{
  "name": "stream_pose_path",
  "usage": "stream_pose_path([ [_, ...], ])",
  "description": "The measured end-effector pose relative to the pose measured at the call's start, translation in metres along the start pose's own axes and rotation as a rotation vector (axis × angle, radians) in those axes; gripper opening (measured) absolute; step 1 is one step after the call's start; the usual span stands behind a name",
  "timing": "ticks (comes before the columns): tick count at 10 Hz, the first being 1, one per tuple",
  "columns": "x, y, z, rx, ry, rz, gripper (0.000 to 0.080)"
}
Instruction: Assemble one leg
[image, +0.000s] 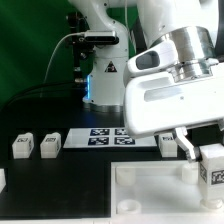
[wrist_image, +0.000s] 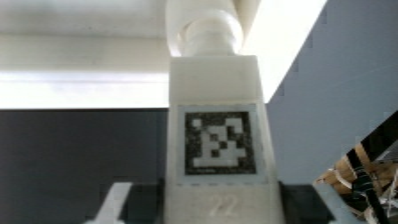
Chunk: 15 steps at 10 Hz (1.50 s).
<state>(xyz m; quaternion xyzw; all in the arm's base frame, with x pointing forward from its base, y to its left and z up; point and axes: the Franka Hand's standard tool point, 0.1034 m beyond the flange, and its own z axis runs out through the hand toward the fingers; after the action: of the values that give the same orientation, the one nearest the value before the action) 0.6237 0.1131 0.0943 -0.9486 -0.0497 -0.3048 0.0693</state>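
- Pincer (image: 203, 160) clenched on the small white plastic block-like leg (image: 213, 166) with a black-and-white square tag; in the wrist view the leg sits centred between the jaws.
- Leg hangs just above the large white square tray-like top (image: 140, 195), at its corner on the exterior view's right, over the dark counter (image: 60, 185).
- Risk: the leg tip misses the corner socket and jams on the rim or tilts in the grip. The socket is hidden, so alignment is unclear.

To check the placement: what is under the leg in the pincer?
The white top lies under the leg. The leg covers the spot below it, so a socket or contact cannot be seen.
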Motion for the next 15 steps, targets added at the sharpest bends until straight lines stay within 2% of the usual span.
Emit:
stream_pose_path([
  [2,-0.004,0.000,0.002,-0.001,-0.004,0.002,0.0297],
  [3,-0.007,0.000,0.003,-0.012,0.001,0.025,0.0297],
  [7,-0.009,-0.004,0.002,-0.086,0.026,0.087,0.0297],
  [10,-0.012,-0.004,0.004,-0.085,-0.014,0.080,0.0297],
  [11,-0.013,-0.004,0.004,-0.085,-0.016,0.080,0.0479],
  [12,-0.013,-0.004,0.004,-0.085,-0.017,0.080,0.0590],
  [13,-0.014,-0.004,0.005,-0.085,-0.018,0.080,0.0590],
  [14,-0.014,-0.003,0.005,-0.085,-0.018,0.080,0.0637],
  [15,-0.014,-0.003,0.005,-0.085,-0.019,0.080,0.0646],
])
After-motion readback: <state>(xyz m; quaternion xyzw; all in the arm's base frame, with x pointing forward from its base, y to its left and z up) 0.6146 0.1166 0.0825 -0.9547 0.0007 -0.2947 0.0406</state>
